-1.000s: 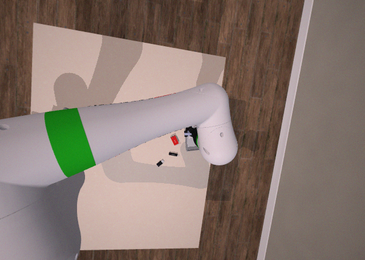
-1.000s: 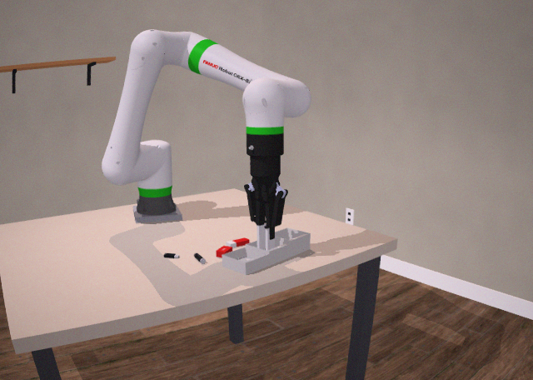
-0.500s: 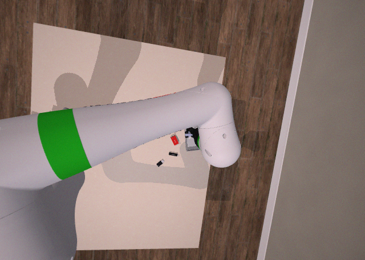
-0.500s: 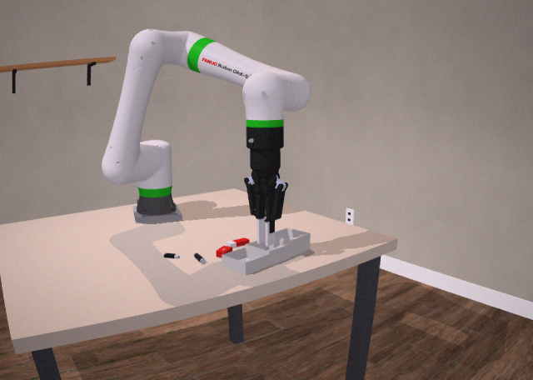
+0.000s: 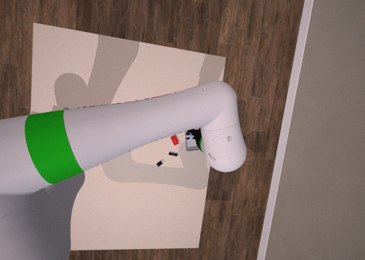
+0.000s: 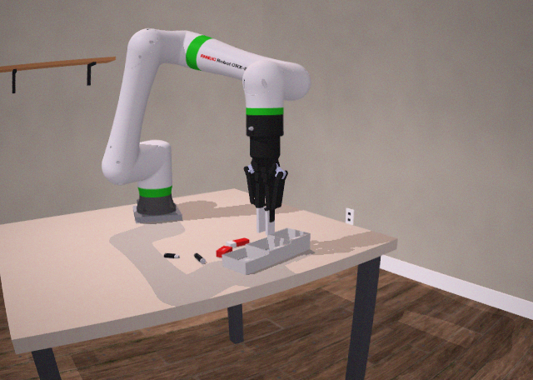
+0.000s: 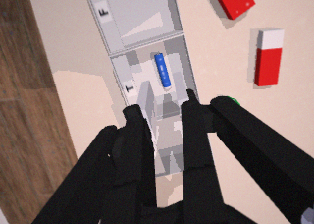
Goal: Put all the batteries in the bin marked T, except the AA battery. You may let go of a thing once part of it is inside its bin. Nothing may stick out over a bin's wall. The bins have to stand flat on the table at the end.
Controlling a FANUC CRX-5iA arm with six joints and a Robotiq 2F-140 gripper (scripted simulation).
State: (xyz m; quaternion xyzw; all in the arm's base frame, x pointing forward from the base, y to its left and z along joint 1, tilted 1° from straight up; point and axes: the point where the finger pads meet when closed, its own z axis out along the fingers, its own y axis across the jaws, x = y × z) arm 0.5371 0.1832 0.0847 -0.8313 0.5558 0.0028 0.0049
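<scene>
Gripper (image 7: 168,106) hangs straight down over the bin marked T (image 7: 130,87), its fingers almost together with only a narrow gap, and nothing is held between them. A blue battery (image 7: 162,71) lies flat on the floor of that bin, just ahead of the fingertips and inside the walls. The T bin stands joined end to end with the bin marked F (image 7: 103,11), near the table edge farthest from the arm's base.

Four batteries lie on the table beside the bins, towards the table's middle: a red block battery (image 7: 234,0), a red-and-white block battery (image 7: 269,57), and two small black cells (image 6: 171,255) (image 6: 199,257) farther off. Which of these is the AA cell I cannot tell.

The fingertips look low, about level with the bin walls. A sideways move before rising could catch a wall and drag or tip the bins. The block batteries lie close to the bin's side, so a wide-open approach could knock it. A block dropped crookedly might rest across a wall. Choosing the AA by mistake is another risk.
</scene>
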